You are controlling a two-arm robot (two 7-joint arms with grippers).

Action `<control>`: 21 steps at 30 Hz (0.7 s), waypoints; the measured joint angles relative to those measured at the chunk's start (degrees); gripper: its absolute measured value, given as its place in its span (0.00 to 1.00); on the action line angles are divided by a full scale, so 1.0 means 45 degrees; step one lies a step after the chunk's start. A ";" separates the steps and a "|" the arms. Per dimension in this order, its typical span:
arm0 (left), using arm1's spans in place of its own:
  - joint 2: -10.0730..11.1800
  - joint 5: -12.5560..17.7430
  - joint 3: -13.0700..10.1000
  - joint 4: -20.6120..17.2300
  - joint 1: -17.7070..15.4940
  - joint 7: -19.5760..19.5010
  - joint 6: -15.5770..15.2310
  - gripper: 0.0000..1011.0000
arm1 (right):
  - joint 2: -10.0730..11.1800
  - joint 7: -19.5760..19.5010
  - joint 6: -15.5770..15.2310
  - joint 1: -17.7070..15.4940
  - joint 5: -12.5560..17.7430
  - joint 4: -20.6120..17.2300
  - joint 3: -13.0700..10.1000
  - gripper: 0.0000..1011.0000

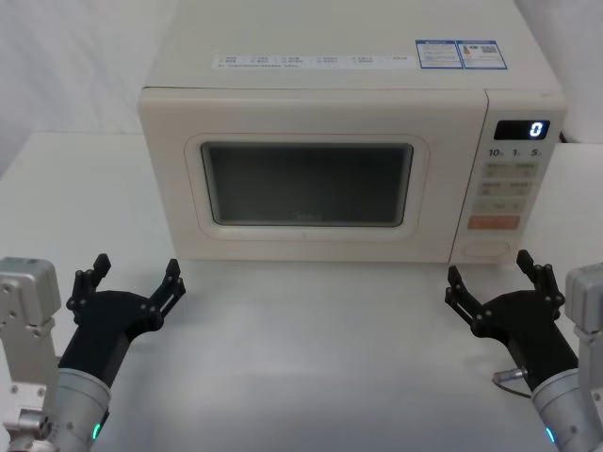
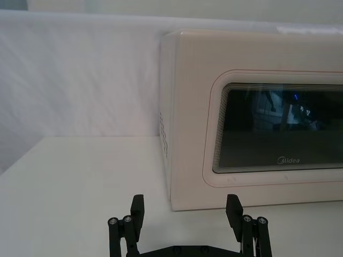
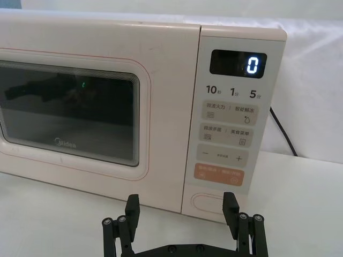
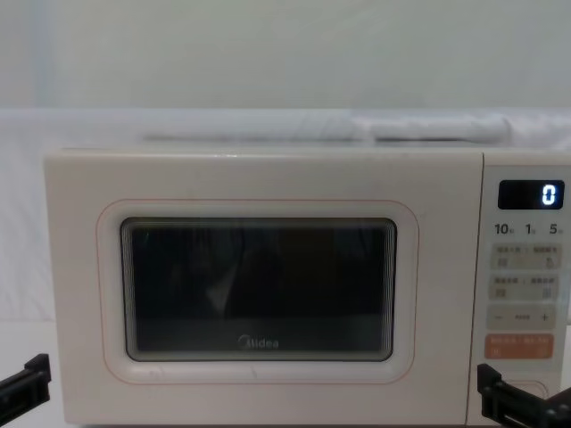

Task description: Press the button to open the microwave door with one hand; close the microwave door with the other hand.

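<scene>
Cream microwave [image 1: 349,113], dark-windowed microwave door [image 1: 306,179] with thin pink outline; black display [image 1: 521,129], white 0; orange key [image 1: 496,222]; cream button [image 1: 486,250]; white tabletop [image 1: 311,348]; black hands

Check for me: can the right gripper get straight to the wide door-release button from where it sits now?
Probably yes. The right gripper, open, sits on the table side just in front of the button, with bare table between them and nothing in the way. The microwave door is shut.

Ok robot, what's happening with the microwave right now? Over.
Left tool open, low front-left of boxy cream microwave. Right tool open, just before wide cream pill-shaped button. Cream door with dark window shut. Nothing between.
</scene>
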State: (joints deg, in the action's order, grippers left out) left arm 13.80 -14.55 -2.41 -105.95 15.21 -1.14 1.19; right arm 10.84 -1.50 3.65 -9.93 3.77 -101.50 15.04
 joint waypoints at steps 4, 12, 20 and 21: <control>0.0000 0.0000 0.0000 0.0000 0.0000 -0.0001 0.0000 0.99 | 0.0000 0.0000 0.0000 0.0000 0.0000 0.0000 0.0000 0.99; 0.0000 0.0000 0.0000 0.0000 0.0000 0.0000 0.0000 0.99 | 0.0000 0.0000 0.0000 0.0000 0.0000 0.0000 0.0000 0.99; 0.0000 0.0000 0.0000 0.0000 0.0000 0.0000 0.0000 0.99 | 0.0000 0.0000 0.0000 0.0001 0.0000 0.0000 0.0000 0.99; 0.0000 0.0000 0.0000 0.0000 0.0000 0.0000 0.0000 0.99 | 0.0000 0.0000 0.0000 0.0000 0.0000 0.0000 0.0000 0.99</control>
State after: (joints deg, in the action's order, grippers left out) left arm 13.80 -14.55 -2.42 -105.95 15.21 -1.14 1.19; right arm 10.84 -1.50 3.64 -9.93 3.77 -101.50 15.04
